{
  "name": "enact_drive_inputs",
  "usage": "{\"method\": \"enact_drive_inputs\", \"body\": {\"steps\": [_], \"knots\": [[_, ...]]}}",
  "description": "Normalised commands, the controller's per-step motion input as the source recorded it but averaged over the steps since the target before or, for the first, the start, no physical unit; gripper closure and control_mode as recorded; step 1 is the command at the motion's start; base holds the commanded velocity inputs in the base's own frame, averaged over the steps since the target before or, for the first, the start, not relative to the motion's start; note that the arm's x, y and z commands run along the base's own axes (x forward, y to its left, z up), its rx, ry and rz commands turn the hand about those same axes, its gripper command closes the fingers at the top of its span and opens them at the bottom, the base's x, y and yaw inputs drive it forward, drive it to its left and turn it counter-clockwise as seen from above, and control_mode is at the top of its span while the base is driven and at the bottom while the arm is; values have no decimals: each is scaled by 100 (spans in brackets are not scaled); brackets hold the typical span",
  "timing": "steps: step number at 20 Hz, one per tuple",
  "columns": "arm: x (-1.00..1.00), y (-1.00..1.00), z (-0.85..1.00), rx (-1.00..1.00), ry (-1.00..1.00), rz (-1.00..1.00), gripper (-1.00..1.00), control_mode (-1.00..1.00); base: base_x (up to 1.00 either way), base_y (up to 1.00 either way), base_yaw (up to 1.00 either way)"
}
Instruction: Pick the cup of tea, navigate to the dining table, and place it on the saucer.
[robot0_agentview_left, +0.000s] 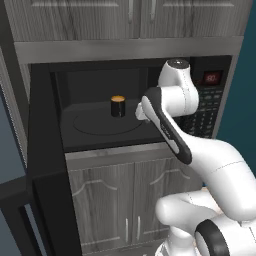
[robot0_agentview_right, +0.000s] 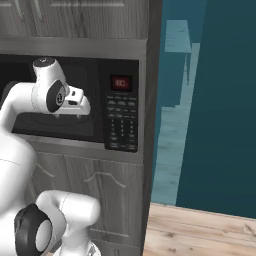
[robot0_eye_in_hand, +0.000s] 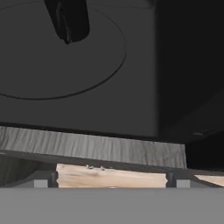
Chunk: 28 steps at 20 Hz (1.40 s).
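standing upright on the round turntable (robot0_agentview_left: 102, 125) inside the open microwave (robot0_agentview_left: 125, 107) is one cup of tea (robot0_agentview_left: 118, 106), black with orange-brown liquid at its top; in the hand view the cup (robot0_eye_in_hand: 69, 19) sits at the upper left on the one dark disc; one gripper (robot0_eye_in_hand: 111, 180) hovers at the oven's front edge, its two fingertips (robot0_eye_in_hand: 41, 181) spread wide, released, grasping nothing, well apart from the cup; one control panel (robot0_agentview_right: 121, 114) with one red display (robot0_agentview_right: 120, 83); two cabinet doors (robot0_agentview_left: 135, 200) below; one microwave door (robot0_agentview_left: 42, 165) swung open at left.

Microwave (robot0_agentview_left: 100, 127) mouth unobstructed; only cup of tea (robot0_agentview_left: 118, 106) stands inside
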Motion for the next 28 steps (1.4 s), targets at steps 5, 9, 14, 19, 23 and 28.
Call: {"method": "enact_drive_inputs", "body": {"steps": [5, 9, 14, 19, 23, 28], "knots": [[18, 30, 0, 0, 0, 8, -100, -100, 0, 0, 0], [15, 36, 2, 0, 0, 0, -100, -100, 0, 0, 0], [10, 32, 0, 0, -3, 0, -100, -100, 0, 0, 0], [13, 32, 2, 0, -3, 0, -100, -100, 0, 0, 0], [6, 21, 0, 0, -5, 0, -100, -100, 0, 0, 0], [-1, 2, -3, 0, -16, 0, -100, -100, 0, 0, 0]]}}
